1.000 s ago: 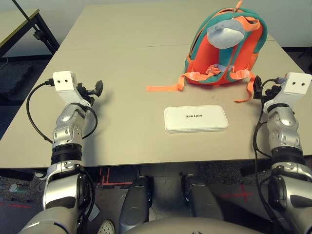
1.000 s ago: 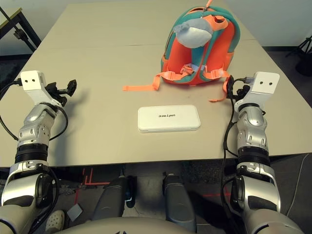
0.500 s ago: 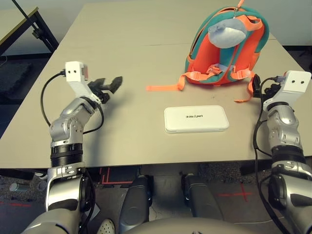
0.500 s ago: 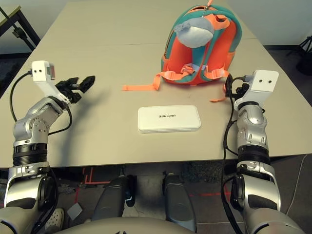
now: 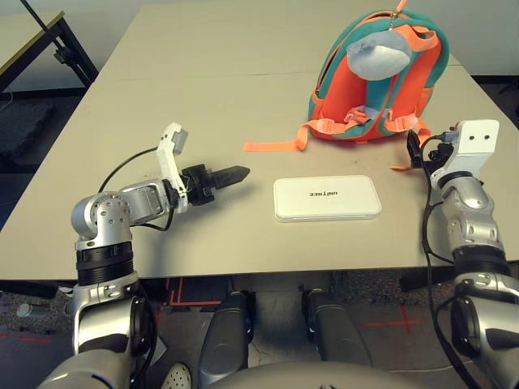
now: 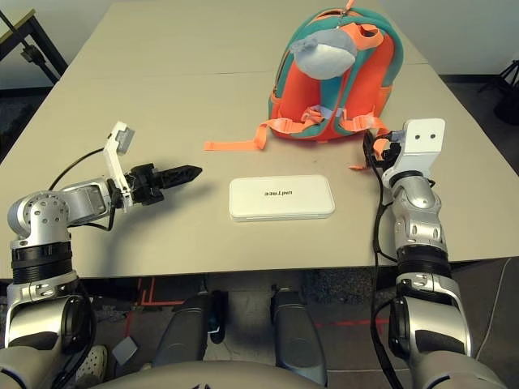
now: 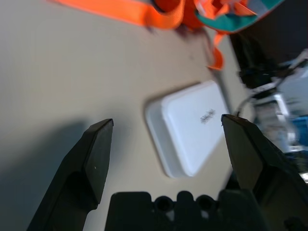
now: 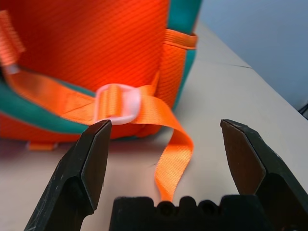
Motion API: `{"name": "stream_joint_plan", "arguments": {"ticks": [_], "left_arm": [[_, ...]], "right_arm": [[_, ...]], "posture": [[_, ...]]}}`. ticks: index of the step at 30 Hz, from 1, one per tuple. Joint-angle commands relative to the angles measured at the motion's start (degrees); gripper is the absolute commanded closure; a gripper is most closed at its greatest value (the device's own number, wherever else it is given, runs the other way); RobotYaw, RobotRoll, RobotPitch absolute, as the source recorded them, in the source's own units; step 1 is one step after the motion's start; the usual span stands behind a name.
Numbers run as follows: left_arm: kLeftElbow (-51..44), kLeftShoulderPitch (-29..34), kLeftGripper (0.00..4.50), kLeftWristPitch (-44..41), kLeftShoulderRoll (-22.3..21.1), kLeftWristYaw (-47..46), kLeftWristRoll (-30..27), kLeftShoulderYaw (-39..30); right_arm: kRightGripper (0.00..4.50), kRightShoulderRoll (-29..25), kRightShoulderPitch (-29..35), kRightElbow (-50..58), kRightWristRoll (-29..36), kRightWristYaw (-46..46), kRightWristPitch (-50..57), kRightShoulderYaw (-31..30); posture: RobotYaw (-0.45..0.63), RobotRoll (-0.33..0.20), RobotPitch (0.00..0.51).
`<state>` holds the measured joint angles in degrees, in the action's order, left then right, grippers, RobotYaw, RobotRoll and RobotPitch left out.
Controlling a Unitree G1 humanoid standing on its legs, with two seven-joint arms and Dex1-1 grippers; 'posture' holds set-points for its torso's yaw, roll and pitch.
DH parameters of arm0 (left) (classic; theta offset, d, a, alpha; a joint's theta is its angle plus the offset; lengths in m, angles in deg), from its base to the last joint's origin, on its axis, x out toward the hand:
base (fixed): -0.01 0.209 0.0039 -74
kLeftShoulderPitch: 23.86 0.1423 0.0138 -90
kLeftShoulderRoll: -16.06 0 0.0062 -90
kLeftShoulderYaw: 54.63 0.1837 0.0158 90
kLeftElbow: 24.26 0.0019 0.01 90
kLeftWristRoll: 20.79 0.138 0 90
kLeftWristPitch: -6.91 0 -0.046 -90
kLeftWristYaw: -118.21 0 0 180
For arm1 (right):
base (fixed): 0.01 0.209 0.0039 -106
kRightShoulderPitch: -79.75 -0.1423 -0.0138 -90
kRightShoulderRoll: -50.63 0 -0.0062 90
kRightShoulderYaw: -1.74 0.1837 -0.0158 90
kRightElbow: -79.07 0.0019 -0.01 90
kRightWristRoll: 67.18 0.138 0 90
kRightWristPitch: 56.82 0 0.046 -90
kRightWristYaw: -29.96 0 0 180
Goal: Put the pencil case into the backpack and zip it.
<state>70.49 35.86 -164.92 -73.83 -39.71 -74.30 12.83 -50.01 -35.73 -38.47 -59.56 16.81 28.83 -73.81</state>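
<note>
The white pencil case (image 5: 326, 198) lies flat near the table's front edge, dark lettering on top; it also shows in the left wrist view (image 7: 190, 126). Behind it stands the orange and teal backpack (image 5: 375, 77) with its grey plush fin (image 5: 378, 53) and orange straps facing me. My left gripper (image 5: 235, 173) is open, low over the table, pointing at the case from its left with a short gap. My right gripper (image 5: 413, 148) is open at the backpack's right front corner, facing an orange strap (image 8: 168, 154) and its white buckle (image 8: 118, 103).
A long orange strap (image 5: 274, 146) trails left from the backpack across the table (image 5: 203, 97). A dark table frame (image 5: 49, 44) stands at the far left. Bare tabletop lies left of and behind my left gripper.
My left arm has swung down and to the right, bringing its open gripper close to the pencil case's left end. My right gripper has edged slightly left toward the backpack.
</note>
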Motion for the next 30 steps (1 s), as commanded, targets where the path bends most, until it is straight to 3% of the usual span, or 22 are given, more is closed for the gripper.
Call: {"name": "stream_joint_plan", "arguments": {"ticks": [1, 7, 22, 29, 30], "left_arm": [[2.42, -1.44, 0.0, -1.93, 1.1, -1.12, -0.51, -0.83], [5.97, -3.31, 0.0, -2.74, 1.9, -1.41, 2.12, 2.42], [12.56, -6.15, 0.0, -9.37, 2.85, -0.8, 3.52, 1.55], [14.57, -7.02, 0.0, -9.23, 3.81, -0.36, 4.86, 2.24], [14.71, -7.07, 0.0, -9.21, 3.83, -0.27, 5.02, 2.24]], "right_arm": [[0.02, -0.08, 1.49, 1.54, -0.31, -0.02, 1.72, -0.16], [0.02, 0.04, 2.83, 2.83, -0.07, -0.13, 3.09, -0.19], [0.02, -0.61, 6.58, 7.38, -0.3, -1.05, 6.96, -0.33], [0.02, -5.56, 10.0, 13.16, -4.2, -7.46, 14.24, -6.37], [0.19, -6.42, 10.49, 14.19, -4.52, -8.86, 15.23, -7.34]], "posture": [[-0.03, 0.0, 0.153], [-0.05, 0.0, 0.148], [-0.08, 0.0, 0.15], [-0.09, 0.0, 0.154], [-0.09, 0.0, 0.155]]}}
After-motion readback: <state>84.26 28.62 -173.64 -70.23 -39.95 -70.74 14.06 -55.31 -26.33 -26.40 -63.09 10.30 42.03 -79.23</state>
